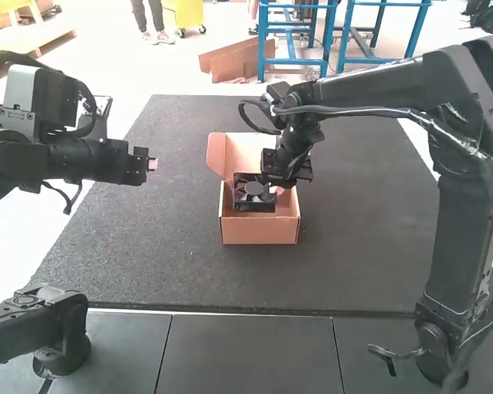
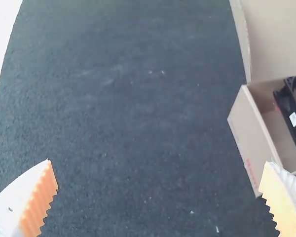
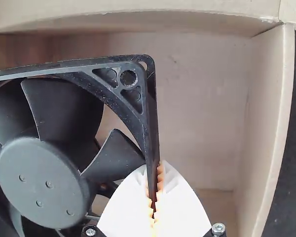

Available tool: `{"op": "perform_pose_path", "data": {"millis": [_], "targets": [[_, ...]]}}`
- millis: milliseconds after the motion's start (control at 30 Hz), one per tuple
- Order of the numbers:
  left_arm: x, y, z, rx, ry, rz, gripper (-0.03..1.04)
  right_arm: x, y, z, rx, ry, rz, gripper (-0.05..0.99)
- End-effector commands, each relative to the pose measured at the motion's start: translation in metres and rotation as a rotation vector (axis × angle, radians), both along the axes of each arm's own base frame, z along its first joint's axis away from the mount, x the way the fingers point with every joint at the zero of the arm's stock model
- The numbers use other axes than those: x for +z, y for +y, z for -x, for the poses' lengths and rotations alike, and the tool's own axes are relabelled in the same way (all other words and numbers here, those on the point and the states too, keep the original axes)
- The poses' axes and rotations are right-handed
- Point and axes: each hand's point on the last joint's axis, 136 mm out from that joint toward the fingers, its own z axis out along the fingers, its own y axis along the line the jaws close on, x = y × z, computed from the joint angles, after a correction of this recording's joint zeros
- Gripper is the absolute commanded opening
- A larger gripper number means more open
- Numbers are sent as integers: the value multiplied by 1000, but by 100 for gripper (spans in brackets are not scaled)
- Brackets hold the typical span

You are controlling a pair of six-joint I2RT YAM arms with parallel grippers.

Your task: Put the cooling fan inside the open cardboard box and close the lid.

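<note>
The right jaws, white and ribbed with orange pads, are clamped on the rim of the cooling fan [image 3: 44, 182] — a square black frame with curved blades — held in the mouth of the open cardboard box [image 1: 260, 223]. The left jaws stand apart over the grainy dark mat [image 2: 128, 98].

The left gripper [image 2: 157, 164] is held open over the black mat [image 2: 123, 98], orange-padded fingers [image 2: 37, 200] wide apart. At its 2 o'clock, the open cardboard box [image 2: 246, 133] is seen, with the cooling fan [image 2: 293, 116] within its walls.
</note>
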Motion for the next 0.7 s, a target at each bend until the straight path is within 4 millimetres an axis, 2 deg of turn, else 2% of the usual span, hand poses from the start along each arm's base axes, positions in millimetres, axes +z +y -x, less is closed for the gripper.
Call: {"op": "perform_pose_path", "data": {"millis": [0, 133, 167, 233, 300, 333, 367, 500, 667], "targets": [[11, 2, -1, 4, -41, -6, 97, 3, -5, -15, -40, -39, 17, -1], [14, 1, -2, 4, -54, -2, 97, -13, -8, -15, -37, -26, 47, -1], [16, 1, -3, 4, -62, -1, 97, -15, -7, -16, -38, -23, 45, 3], [19, 1, -5, 5, -74, 2, 97, -11, -2, -21, -35, -39, 27, 23], [23, 2, -7, 11, -87, 1, 97, -5, 2, -24, -35, -49, 9, 58], [23, 2, -9, 12, -90, -1, 97, -1, 7, -25, -30, -47, -10, 72], [23, 2, -10, 14, -92, -1, 97, 4, 12, -27, -23, -50, -34, 79], [22, 0, -18, 17, -89, -2, 97, 35, 28, -31, 1, -42, -129, 88], [17, -3, -33, 17, -79, -7, 97, 102, 28, -52, -3, -123, -261, 90]]}}
